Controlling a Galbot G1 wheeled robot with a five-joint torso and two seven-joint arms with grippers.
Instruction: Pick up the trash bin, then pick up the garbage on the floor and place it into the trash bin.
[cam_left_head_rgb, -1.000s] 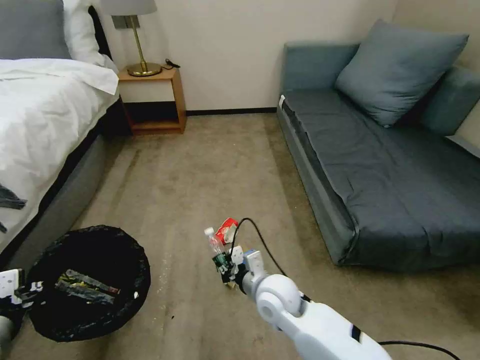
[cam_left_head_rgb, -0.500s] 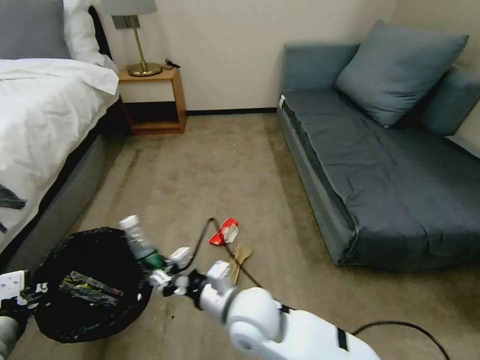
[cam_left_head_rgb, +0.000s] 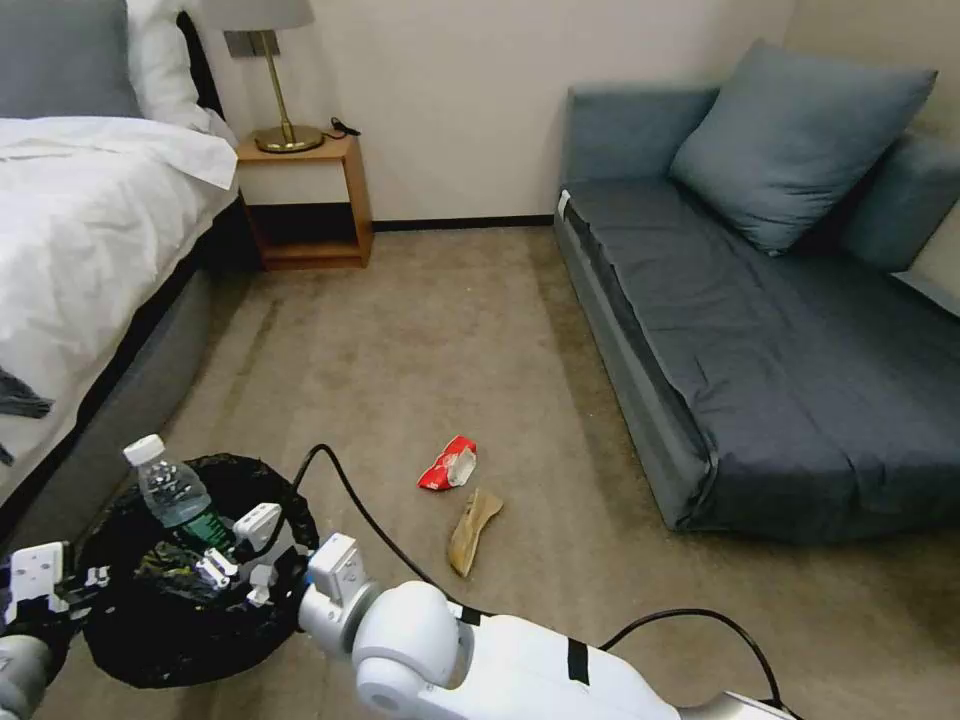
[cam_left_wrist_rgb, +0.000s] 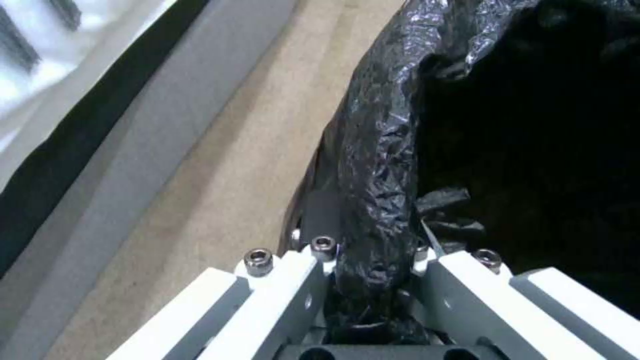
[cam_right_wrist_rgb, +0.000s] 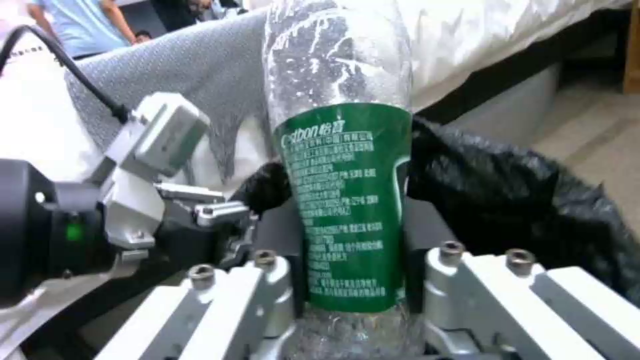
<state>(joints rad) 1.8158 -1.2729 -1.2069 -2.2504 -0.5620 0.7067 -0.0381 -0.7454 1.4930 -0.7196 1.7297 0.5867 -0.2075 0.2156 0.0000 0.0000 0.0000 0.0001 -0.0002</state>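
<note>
Trash bin (cam_left_head_rgb: 120, 640): one, round, lined with a wrinkly black plastic bag, at the robot's left beside the bed (cam_left_head_rgb: 80, 250). Left gripper (cam_left_wrist_rgb: 373, 280): jaws closed on the bag-covered rim, one finger outside and one inside.

Bottle (cam_left_head_rgb: 175, 495): one, clear, white cap, green label reading "C'estbon" with Chinese characters and fine print too small to read. Held upright over the bin's opening. Right gripper (cam_left_head_rgb: 228, 560): jaws opening on the bottle at the label band, a finger on each side.

Snack bag (cam_left_head_rgb: 448, 465): one, red and white, on the carpet, well apart from the bin. No legible writing.

Paper wrapper (cam_left_head_rgb: 470, 520): one, tan, on the carpet just beside the snack bag, on the robot's side of it.

Litter inside the bin: dark shapes among the bag folds, count cannot be told.

Surroundings: one wooden nightstand (cam_left_head_rgb: 310, 200) carrying one brass lamp (cam_left_head_rgb: 275, 90); one grey-blue sofa (cam_left_head_rgb: 780, 330) with one large cushion (cam_left_head_rgb: 800, 140); one black cable (cam_left_head_rgb: 370, 520) running along the right arm.
</note>
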